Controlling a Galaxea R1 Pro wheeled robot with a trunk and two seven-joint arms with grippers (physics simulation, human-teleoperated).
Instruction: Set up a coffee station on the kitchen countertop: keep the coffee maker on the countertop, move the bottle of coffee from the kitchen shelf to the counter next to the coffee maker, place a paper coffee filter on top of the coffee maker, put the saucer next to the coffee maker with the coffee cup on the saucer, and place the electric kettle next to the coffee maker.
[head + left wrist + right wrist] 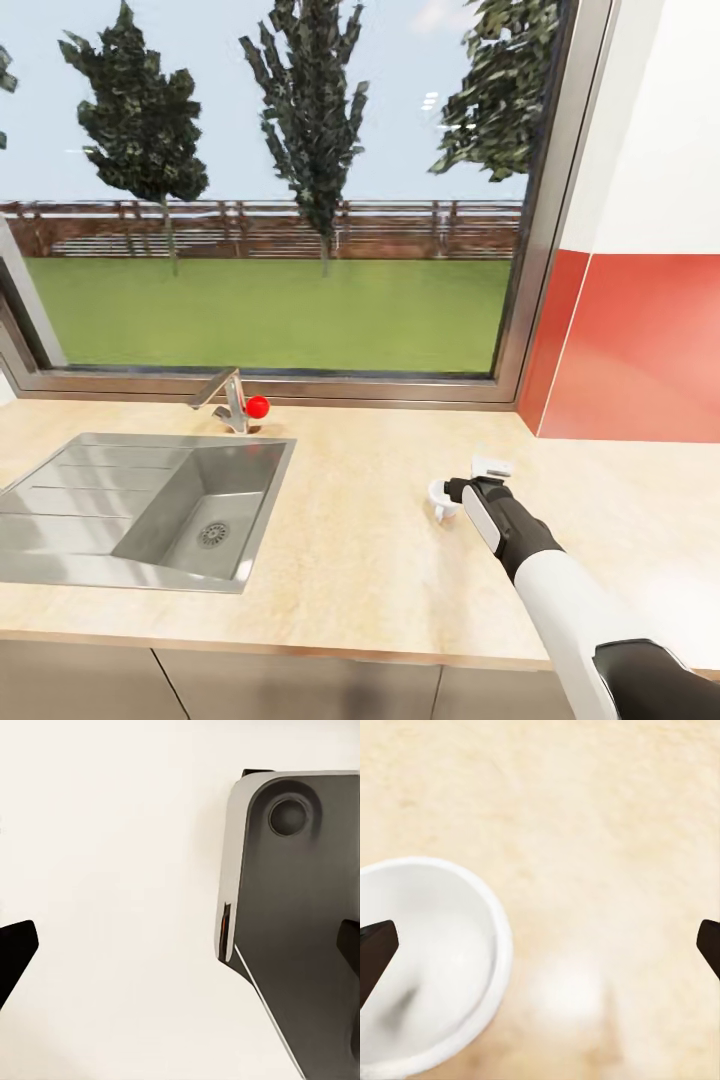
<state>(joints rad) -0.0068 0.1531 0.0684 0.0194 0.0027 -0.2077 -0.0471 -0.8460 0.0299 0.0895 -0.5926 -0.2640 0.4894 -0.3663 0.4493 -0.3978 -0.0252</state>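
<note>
A white coffee cup point(439, 500) stands upright on the beige countertop point(360, 520), right of the sink. My right gripper point(472, 484) hovers just over it, pointing down, open. In the right wrist view the cup point(431, 967) is seen from above, its inside bare. One dark fingertip point(375, 954) lies over the cup's bowl and the other fingertip point(709, 945) is far off over bare counter, so the right gripper point(540, 945) is centred beside the cup. My left gripper point(180, 952) is open over a pale surface.
A steel sink point(140, 505) with a faucet point(228, 395) and a red knob point(258, 406) takes the counter's left. A wide window point(270, 200) runs behind it. A red wall panel point(640, 350) rises at the right. A grey rounded body point(300, 915) lies beside the left gripper.
</note>
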